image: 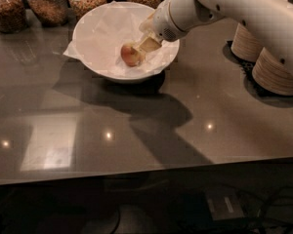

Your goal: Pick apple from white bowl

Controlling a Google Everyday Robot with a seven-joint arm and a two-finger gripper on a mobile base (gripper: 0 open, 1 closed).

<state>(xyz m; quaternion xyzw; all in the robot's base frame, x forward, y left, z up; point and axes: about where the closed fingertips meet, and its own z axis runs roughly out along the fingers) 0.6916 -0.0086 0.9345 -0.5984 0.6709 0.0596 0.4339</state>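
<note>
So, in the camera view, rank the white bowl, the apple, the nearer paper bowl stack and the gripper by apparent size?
1. white bowl, clearly largest.
2. nearer paper bowl stack, partly hidden by the arm.
3. apple and gripper, which sits in the bowl beside the apple: too alike to rank.

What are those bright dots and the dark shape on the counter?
In the camera view, the bright dots are lamps mirrored in the glossy counter; the dark shape is the arm's shadow, with the end effector inside the white bowl beside the apple.
</note>
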